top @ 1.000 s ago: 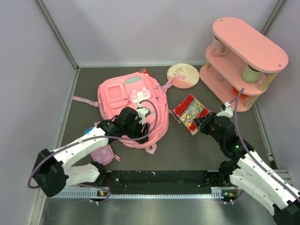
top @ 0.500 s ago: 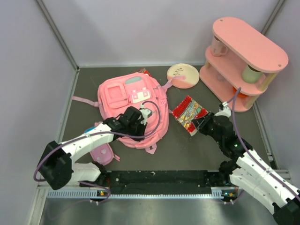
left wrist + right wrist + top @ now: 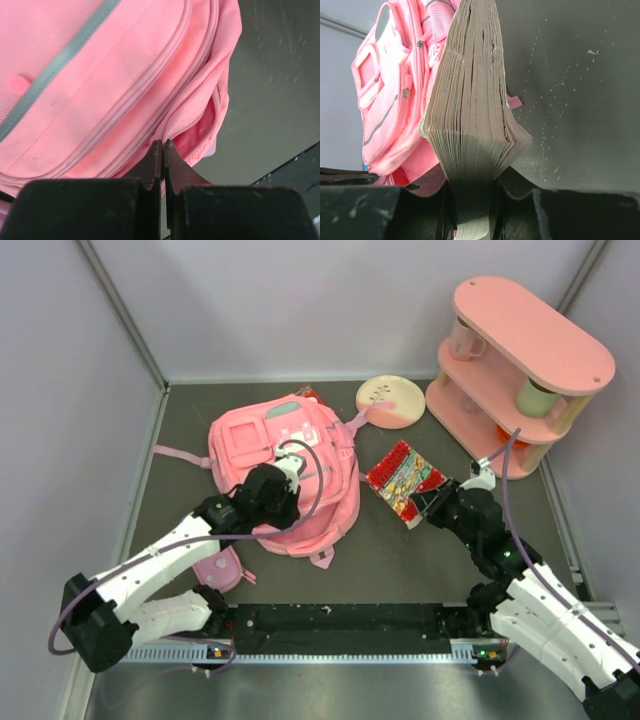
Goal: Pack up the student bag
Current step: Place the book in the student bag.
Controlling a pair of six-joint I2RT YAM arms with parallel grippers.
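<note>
**Top view, read left to right.** A small pink pouch (image 3: 222, 570) is seen at the near left of the dark table (image 3: 400, 560), partly covered by the left arm. The student bag (image 3: 240, 445) — pink, front side up — is laid flat on the left-centre of the table, with one strap spread out to the left.

The left gripper (image 3: 161, 150) is set on the bag's near part. In its wrist view the two fingers are pressed together with no gap. Their tips are placed at the end of a partly opened zipper (whether a pull tab is pinched between them cannot be told).

A round cream-and-pink plate (image 3: 390, 400) is found behind the bag to its right, and a strap reaches to its edge. A paperback book (image 3: 403, 478) with a red patterned cover is located just right of the bag. Its near corner is clamped by the right gripper (image 3: 428, 502) — the jaws are closed on the page block, which is shown edge-on in the right wrist view.

A tiered pink shelf (image 3: 530, 330) is placed at the far right, with a cup (image 3: 466, 340) stored under its top board.
</note>
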